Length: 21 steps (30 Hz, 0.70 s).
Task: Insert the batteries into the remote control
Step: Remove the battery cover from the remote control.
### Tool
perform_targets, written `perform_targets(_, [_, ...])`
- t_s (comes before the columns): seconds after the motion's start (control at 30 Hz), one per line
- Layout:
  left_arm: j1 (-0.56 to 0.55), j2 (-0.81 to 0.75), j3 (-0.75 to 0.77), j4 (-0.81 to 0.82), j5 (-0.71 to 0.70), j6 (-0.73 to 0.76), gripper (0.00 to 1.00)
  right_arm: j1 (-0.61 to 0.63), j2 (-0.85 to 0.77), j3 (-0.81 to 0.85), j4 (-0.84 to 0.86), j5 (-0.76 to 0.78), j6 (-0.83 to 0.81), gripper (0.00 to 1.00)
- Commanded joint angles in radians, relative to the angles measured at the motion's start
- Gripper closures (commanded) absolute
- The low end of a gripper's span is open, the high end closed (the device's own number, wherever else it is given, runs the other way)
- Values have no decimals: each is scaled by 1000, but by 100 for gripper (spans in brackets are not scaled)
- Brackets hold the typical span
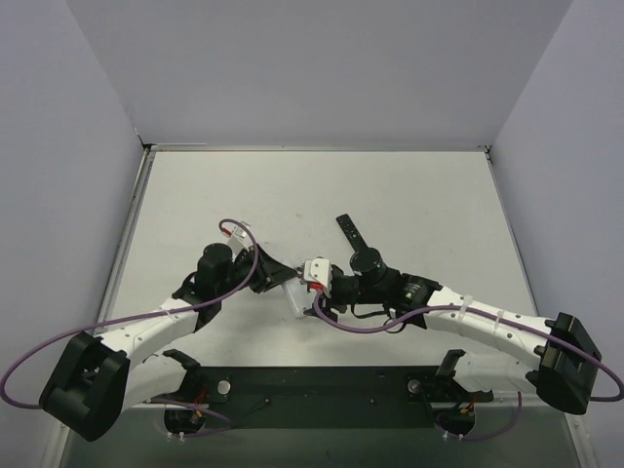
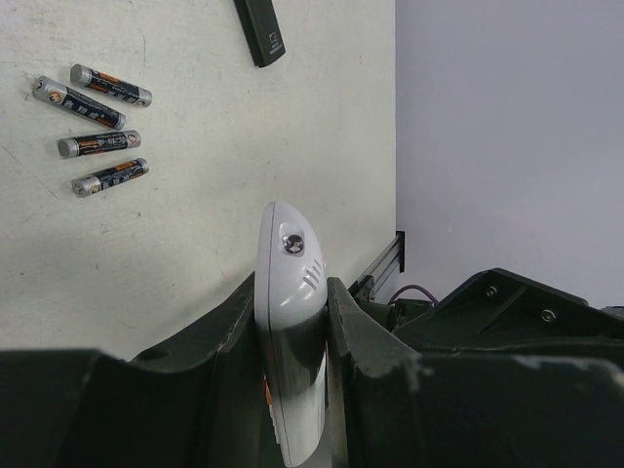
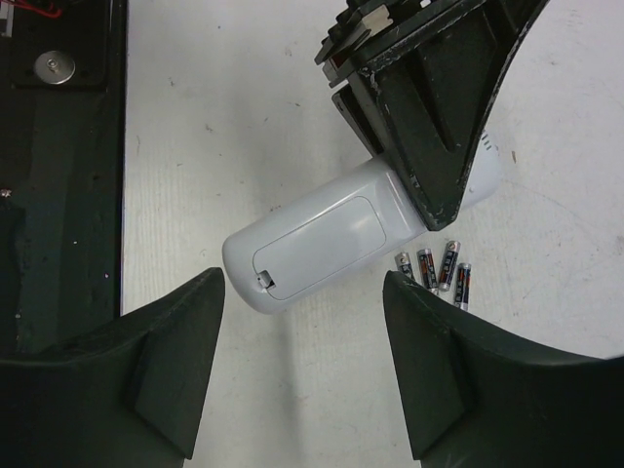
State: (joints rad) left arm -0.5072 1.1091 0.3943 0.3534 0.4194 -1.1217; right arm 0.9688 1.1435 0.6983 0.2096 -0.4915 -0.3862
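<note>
- Plastic, smooth and glossy white, makes up the remote control (image 3: 331, 239). It is an oblong with rounded ends, turned back-up, and its battery cover (image 3: 307, 252) sits flush and shut. A small latch (image 3: 263, 281) is at the end nearest the right pincer.
- The left pincer (image 2: 291, 292) pinches this remote by its long sides, close to the end away from the latch. Its fingers (image 2: 353, 336) are matt black, wedge-shaped and scuffed along the edges.
- The remote hangs well above the counter.
- The right pincer (image 3: 302, 283) is spread wide, with one dark finger on each side of the latch end. It touches nothing that shows.
- The batteries (image 2: 98, 144) are four slim cylinders with dark bodies, orange bands and silvery caps. They lie loosely side by side on the counter, just beside the left pincer and near one fingertip of the right pincer.
- The black remote (image 1: 349, 232), a slim flat bar, lies beyond both pincers and apart from them.
- The counter (image 1: 409, 205) is off-white and matt, faintly speckled and scratched.
- A flat black base plate (image 1: 322, 385) runs along the near edge behind the pincers and carries round silvery screw heads.
- Plain, pale lilac-grey walls (image 1: 322, 68) close in three sides, and a metal rail (image 1: 132, 234) lines one edge of the counter.
</note>
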Motion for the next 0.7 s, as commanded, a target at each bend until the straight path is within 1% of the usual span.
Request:
perform_targets(0.0, [2, -26, 54, 24, 15, -21, 100, -4, 22, 7, 45, -45, -29, 40])
perform_targets(0.2, [2, -25, 51, 28, 16, -30, 100, -5, 45, 7, 37, -33, -37, 46])
perform_targets(0.23, [2, -23, 51, 30, 16, -35, 100, -5, 47, 7, 34, -30, -37, 49])
perform_targets(0.33, [2, -17, 48, 47, 21, -49, 100, -5, 53, 4, 39, -18, -36, 52])
perform_targets(0.67, [4, -6, 55, 65, 32, -66, 100, -7, 70, -6, 34, -5, -42, 57])
